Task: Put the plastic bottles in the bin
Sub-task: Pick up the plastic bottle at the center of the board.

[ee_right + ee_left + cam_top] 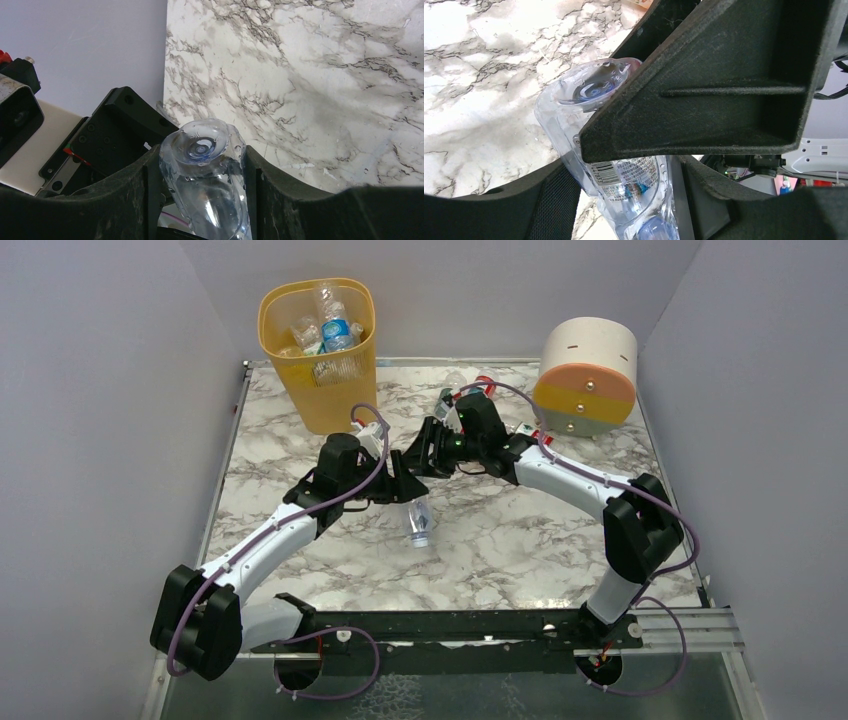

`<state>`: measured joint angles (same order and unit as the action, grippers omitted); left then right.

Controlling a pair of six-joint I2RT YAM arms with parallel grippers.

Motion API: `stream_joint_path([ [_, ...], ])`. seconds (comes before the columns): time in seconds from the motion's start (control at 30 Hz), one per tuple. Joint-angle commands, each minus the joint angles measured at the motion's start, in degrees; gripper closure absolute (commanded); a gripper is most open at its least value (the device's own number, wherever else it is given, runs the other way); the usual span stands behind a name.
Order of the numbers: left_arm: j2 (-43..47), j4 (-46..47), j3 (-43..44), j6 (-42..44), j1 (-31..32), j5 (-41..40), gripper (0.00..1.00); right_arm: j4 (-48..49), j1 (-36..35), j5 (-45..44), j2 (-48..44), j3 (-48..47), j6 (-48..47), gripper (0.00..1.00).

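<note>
One clear plastic bottle (419, 523) with a printed label hangs over the middle of the table, where both arms meet. My right gripper (424, 456) is shut on it: in the right wrist view the bottle (204, 170) fills the gap between both fingers, base outward. My left gripper (407, 487) grips the same bottle (624, 180) lower down, its pads against both sides, blue cap farthest from the camera. The right gripper's black finger (724, 90) crosses above. The yellow-orange bin (345, 390) stands at the far left with several bottles (330, 328) inside.
A round white, orange and grey drum (588, 375) stands at the far right. A few more bottles (452, 395) lie on the marble table (520, 540) behind the right arm. Grey walls close in on both sides.
</note>
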<state>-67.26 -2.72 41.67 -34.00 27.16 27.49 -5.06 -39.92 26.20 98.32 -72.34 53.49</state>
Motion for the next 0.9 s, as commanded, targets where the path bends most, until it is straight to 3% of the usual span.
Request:
stream_joint_path([
  [0.0, -0.1, 0.4, 1.8, 1.8, 0.6, -2.1, 0.57, -0.1, -0.5, -0.1, -0.3, -1.8, 0.1, 0.42],
  [0.5, 0.9, -0.1, 1.8, 1.9, 0.6, -2.7, 0.57, -5.6, 0.5, -5.3, -4.6, 0.8, -0.7, 0.05],
  [0.63, 1.5, -0.3, 1.4, 1.9, 0.6, -2.8, 0.57, -6.3, 1.9, -6.4, -7.1, 2.8, -1.1, 0.00],
  [0.87, 1.8, -0.6, 0.9, 2.3, 0.7, -3.3, 0.57, -10.4, 4.9, -9.3, -12.8, 4.9, -3.7, 0.00],
])
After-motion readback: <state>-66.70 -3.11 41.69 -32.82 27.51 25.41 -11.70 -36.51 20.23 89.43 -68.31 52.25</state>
